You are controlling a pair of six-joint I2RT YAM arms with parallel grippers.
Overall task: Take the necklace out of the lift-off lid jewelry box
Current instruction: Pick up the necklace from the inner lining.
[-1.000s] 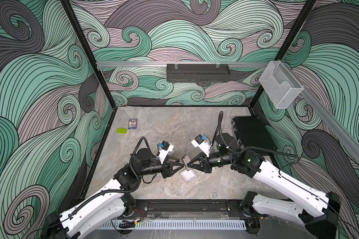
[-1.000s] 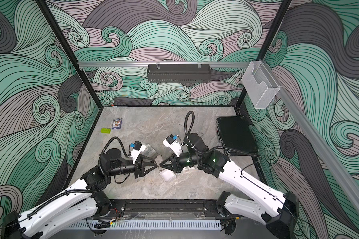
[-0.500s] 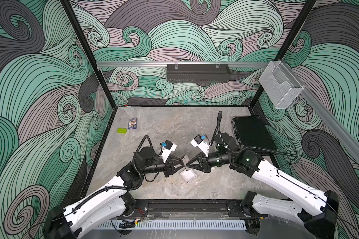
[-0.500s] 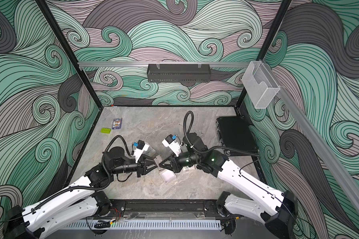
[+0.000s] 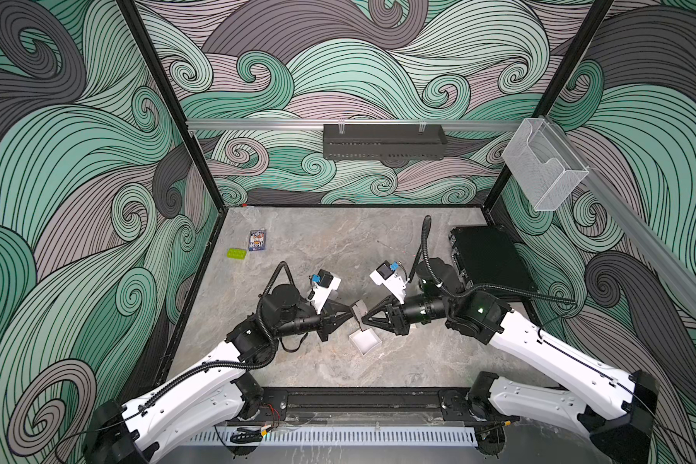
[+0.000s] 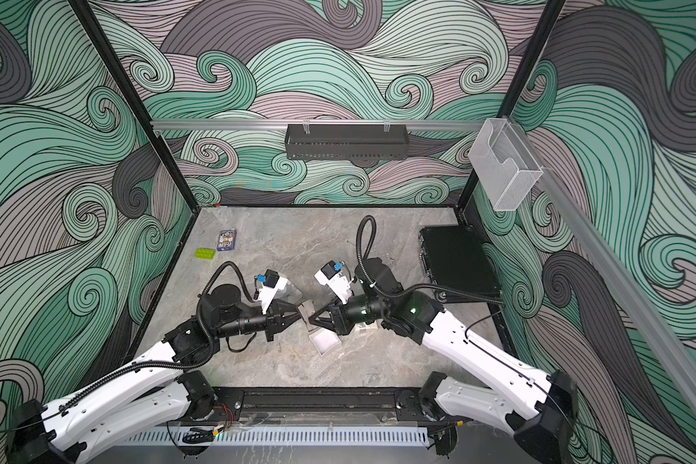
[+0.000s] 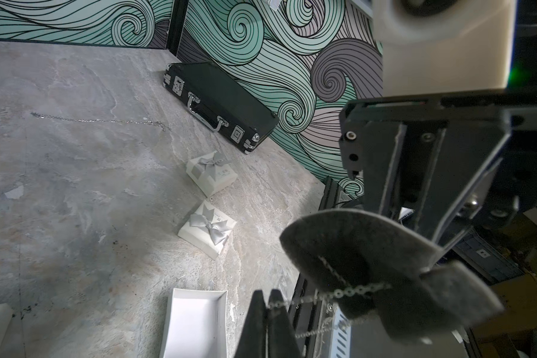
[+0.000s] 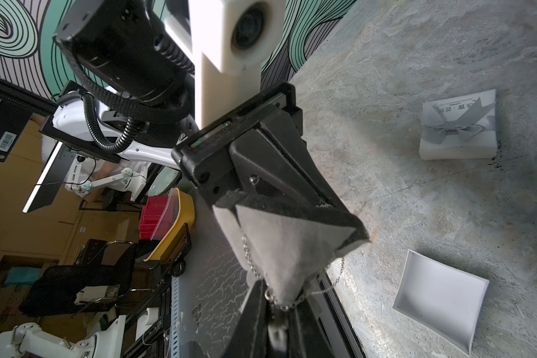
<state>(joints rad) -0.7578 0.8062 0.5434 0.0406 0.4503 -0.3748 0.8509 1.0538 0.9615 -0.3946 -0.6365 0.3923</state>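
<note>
Both grippers meet in mid-air over the table's middle. My right gripper is shut on a corner of a grey foam pad that carries the silver necklace. My left gripper is shut on the necklace chain just beside the pad, and the chain runs taut from its tips to the pad. In both top views the left gripper and right gripper nearly touch at the pad. The open white jewelry box lies empty on the table right below them.
Two closed white gift boxes with grey bows sit near the right arm. A loose chain lies farther back. A black case is at the right wall. A card deck and green block lie far left.
My left gripper stayed beside the pad, and its open jaws closed on the necklace chain. The right gripper kept holding the pad in the same place.
</note>
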